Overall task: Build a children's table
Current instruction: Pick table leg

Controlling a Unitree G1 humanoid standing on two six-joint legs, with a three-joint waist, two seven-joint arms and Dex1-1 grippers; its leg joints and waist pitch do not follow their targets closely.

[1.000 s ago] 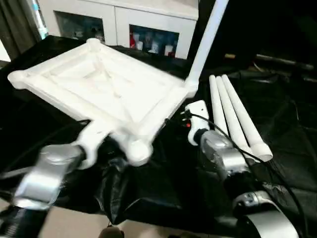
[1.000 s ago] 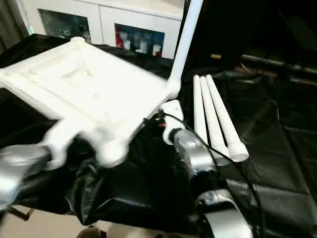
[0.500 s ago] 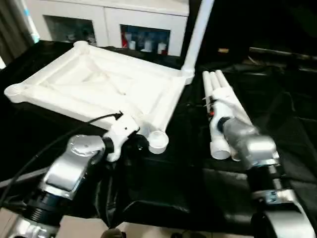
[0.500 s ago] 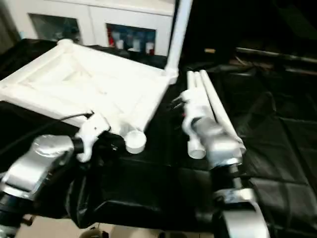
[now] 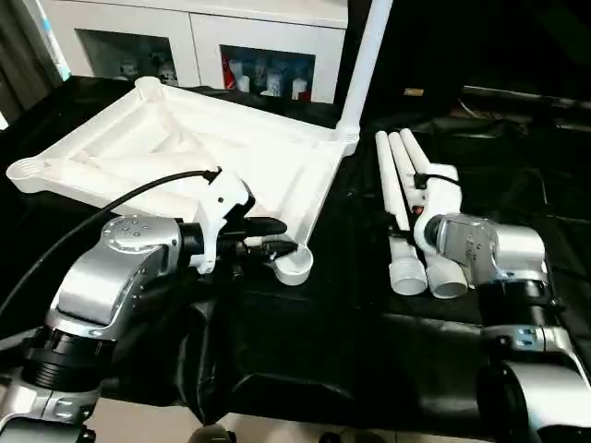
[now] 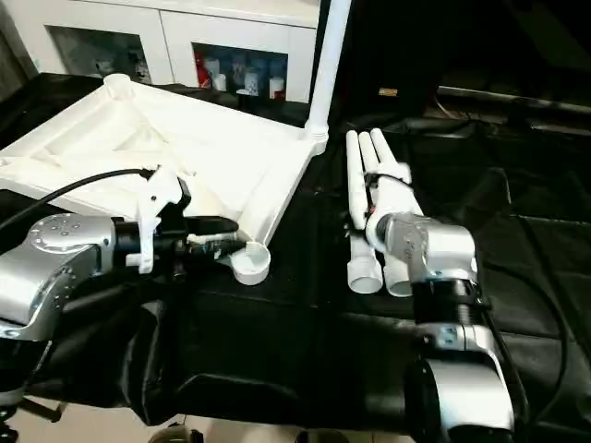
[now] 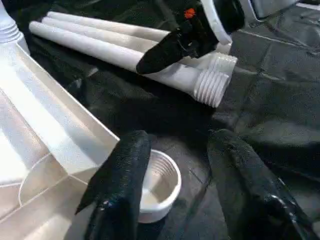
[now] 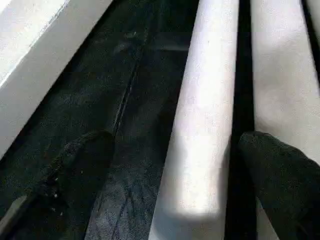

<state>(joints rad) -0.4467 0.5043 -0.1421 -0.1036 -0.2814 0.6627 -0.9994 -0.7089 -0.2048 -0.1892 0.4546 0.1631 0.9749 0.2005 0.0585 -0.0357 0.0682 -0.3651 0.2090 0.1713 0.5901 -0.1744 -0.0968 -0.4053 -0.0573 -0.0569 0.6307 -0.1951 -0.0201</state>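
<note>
left gripper (image 7: 172, 200): fingers parted, holding nothing; hovers at the near corner socket (image 5: 294, 267) of the tabletop (image 5: 185, 157), one finger (image 7: 120, 185) over its rim
right gripper (image 8: 180, 185): spread wide, holding nothing; straddles one of the loose legs (image 5: 406, 208), contact cannot be told
tabletop: upside down on black cloth (image 5: 351, 341), ribbed underside up
legs: three lie side by side just right of the tabletop; a fourth leg (image 5: 365, 65) stands upright in the far right corner
cabinet (image 5: 203, 41): white, behind

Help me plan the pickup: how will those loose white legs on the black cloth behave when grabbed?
The loose legs are smooth round tubes, so probably apt to roll and slip. They look stiff, hollow and likely light. Their smoothness may let the right gripper, open around one, slide.
</note>
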